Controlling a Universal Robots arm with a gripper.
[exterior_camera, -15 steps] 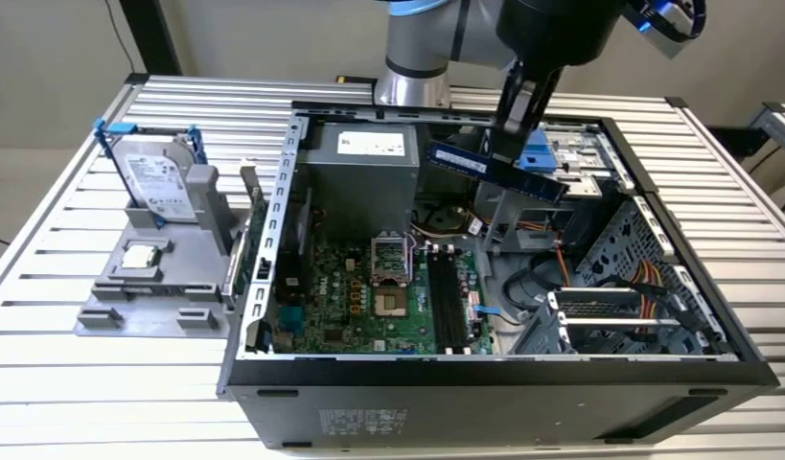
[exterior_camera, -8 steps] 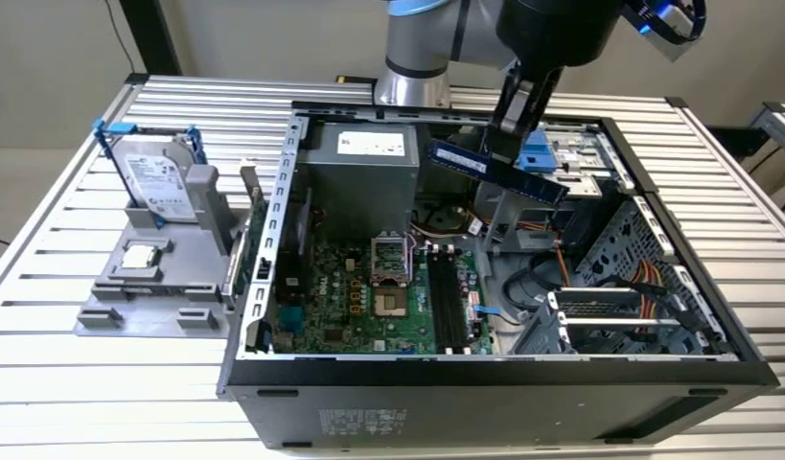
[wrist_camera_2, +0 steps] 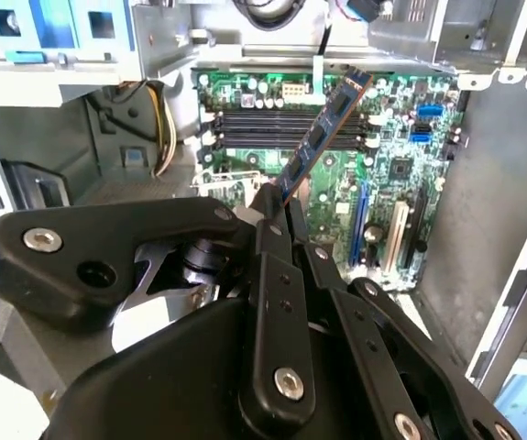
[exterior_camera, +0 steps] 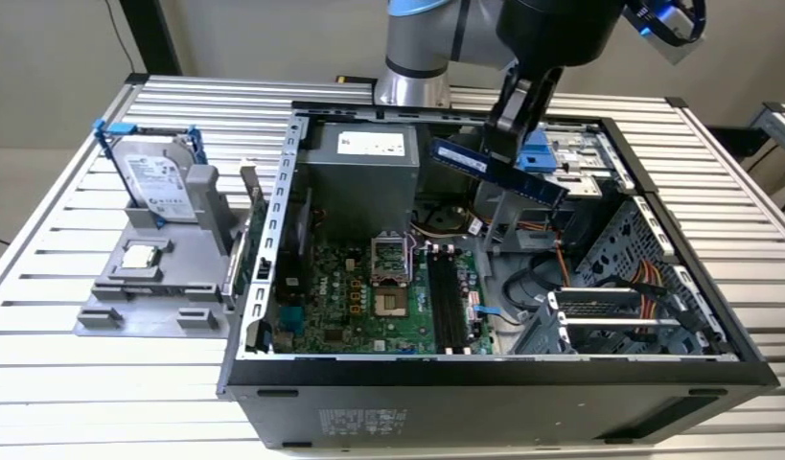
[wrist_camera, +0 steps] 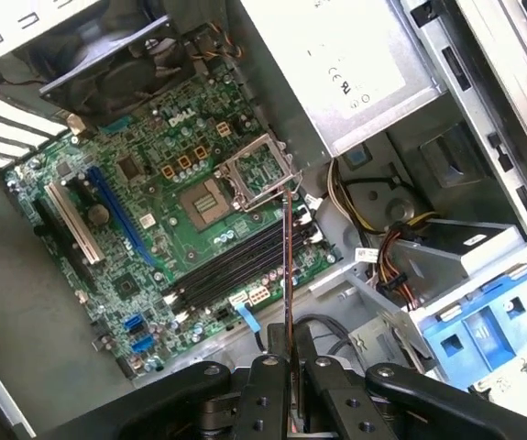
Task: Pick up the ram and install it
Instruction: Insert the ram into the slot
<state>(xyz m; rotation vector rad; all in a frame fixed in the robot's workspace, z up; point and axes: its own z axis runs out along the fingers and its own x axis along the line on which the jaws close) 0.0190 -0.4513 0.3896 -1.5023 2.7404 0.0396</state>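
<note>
Holding: we see the ram (exterior_camera: 497,169) pinched edge-on in the end effector (exterior_camera: 510,129), lifted clear above the open computer case (exterior_camera: 284,192) and tilted, one end lower toward the exterior view's right.
Ram in the wrist views: in the second wrist view the ram (wrist_camera_2: 323,137) juts out from between the fingers (wrist_camera_2: 277,225) as a slim blue stick with dark chips; in the first wrist view the ram (wrist_camera: 287,275) shows as a thin edge running up from the end effector (wrist_camera: 290,362).
End effector state: pressed together on the ram, gripping it near the middle.
Memory slots: the black slots (exterior_camera: 449,299) on the motherboard (exterior_camera: 354,302) sit low in the case, beside the bare processor socket (exterior_camera: 387,261); in the first wrist view the slots (wrist_camera: 236,266) look unfilled, and the ram hangs above them, well apart, not yet touching.
Progress: we judge the pick-up done, since the stick is off any support and carried over the case; seating it in a slot is not yet done.
Case surroundings: a grey power supply (exterior_camera: 357,163) fills the rear corner, and blue drive brackets (exterior_camera: 536,158) sit just behind the ram.
Outside the case: on the slatted desk (exterior_camera: 59,249), a grey holder (exterior_camera: 150,287) carries a silver hard drive (exterior_camera: 151,182) with blue rails and a small square processor chip (exterior_camera: 142,256), both well apart from the arm.
</note>
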